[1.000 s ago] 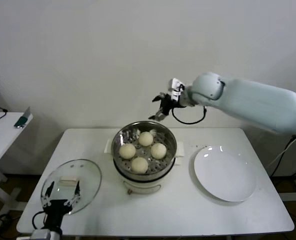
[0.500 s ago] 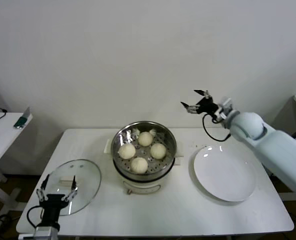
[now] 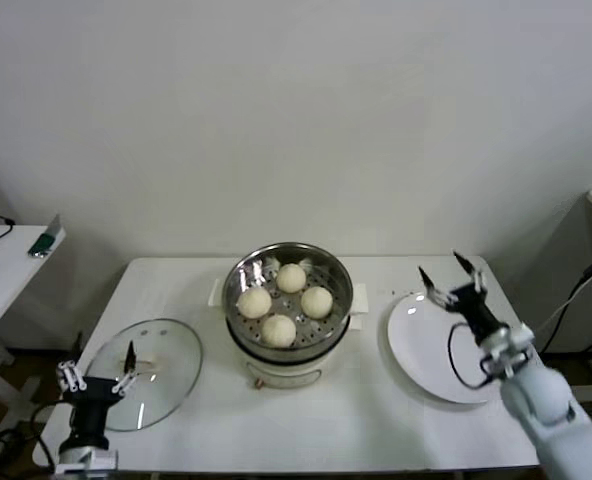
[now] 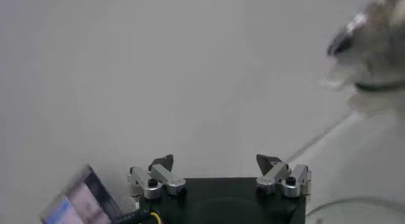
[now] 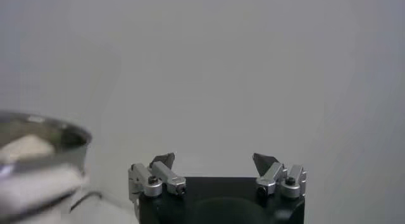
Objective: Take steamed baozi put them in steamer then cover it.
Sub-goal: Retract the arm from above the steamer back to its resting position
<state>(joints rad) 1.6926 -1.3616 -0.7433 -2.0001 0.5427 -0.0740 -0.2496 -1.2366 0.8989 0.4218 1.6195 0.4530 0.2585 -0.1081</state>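
Note:
The steel steamer (image 3: 240, 275) stands on its white pot base mid-table, with several pale baozi (image 3: 279, 329) resting inside it. Left of it the clear glass cover (image 3: 161, 345) lies flat on the table. My left gripper (image 3: 97, 368) hovers open at the cover's near-left edge, holding nothing. On the right side my right gripper (image 3: 454, 276) is open and empty above the far rim of the white plate. In the right wrist view my right gripper (image 5: 214, 159) is open, with the steamer (image 5: 44, 133) and one baozi (image 5: 24, 147) off to one side. In the left wrist view my left gripper (image 4: 216, 161) is open, with the steamer (image 4: 373, 29) blurred beyond.
A bare white plate (image 3: 446, 355) lies right of the steamer. A small side table (image 3: 1, 265) with a few items stands at the far left. A white wall rises behind the table. The table's front edge runs just below my left gripper.
My right arm has swung from behind the steamer to the right and down over the plate. My left gripper has drifted left and higher along the cover's edge. Both stay open.

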